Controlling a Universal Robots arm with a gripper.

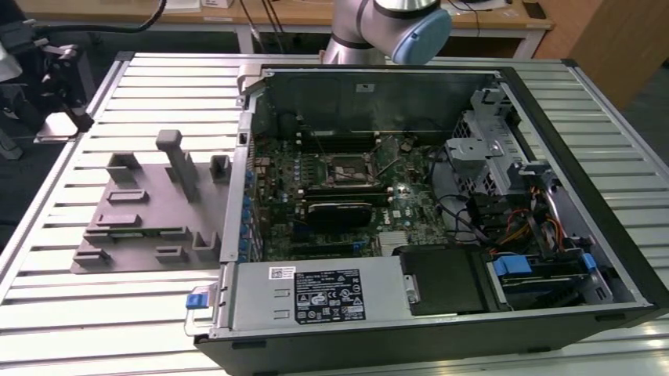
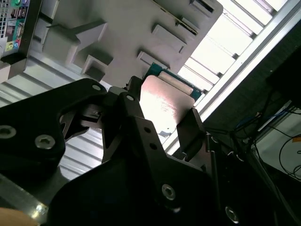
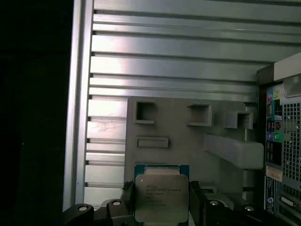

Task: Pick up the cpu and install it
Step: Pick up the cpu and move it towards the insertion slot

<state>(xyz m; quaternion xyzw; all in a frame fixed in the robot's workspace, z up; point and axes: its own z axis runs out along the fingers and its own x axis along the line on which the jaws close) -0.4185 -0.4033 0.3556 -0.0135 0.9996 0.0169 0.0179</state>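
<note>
No text is proving legible. Faint print lines are showing on the cpu [image 3: 161, 197] top in the first wrist view. A black label [image 1: 327, 296] and a white sticker [image 1: 280, 272] are sitting on the silver housing [image 1: 251, 305], their print too small to make out.

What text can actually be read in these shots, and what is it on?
None is legible.
On the cpu lid, first wrist view: several printed lines, too small to read.
On the power supply, exterior view: black-and-white label, dense print, too small to read.
Left of the label: small white sticker, too small to read.
On the case rear, first wrist view: pale sticker, blurred.
</note>
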